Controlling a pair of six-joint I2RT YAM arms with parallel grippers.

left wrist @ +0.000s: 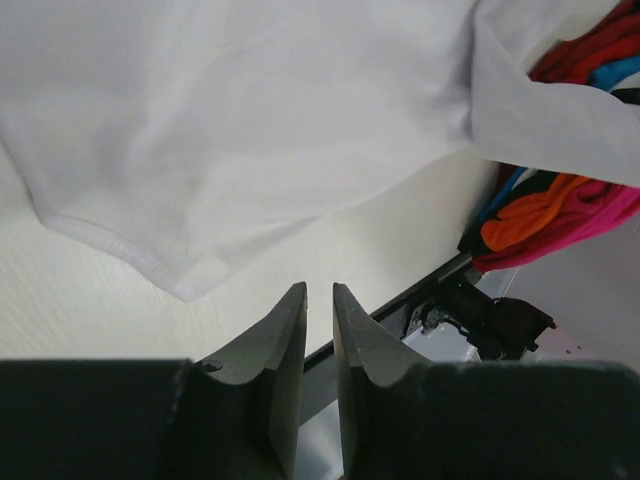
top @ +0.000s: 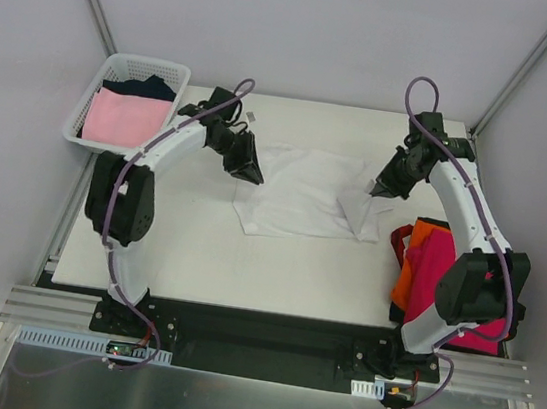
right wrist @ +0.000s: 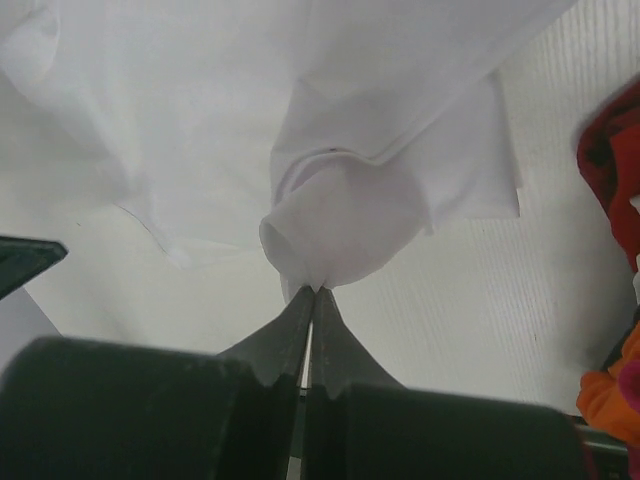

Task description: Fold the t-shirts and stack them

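From my station, the spread t-shirt [top: 300,193] lies mid-table [top: 196,255], toward the far edge. My left gripper [top: 248,169] hangs at the shirt's left edge. My right gripper [top: 378,190] is at its right edge, with a raised fold pinched between the tips. Further right, by the table's right edge, sits a pile of t-shirts [top: 434,271]. The basket [top: 120,65] stands at the far left corner, with more shirts [top: 124,116] in it.
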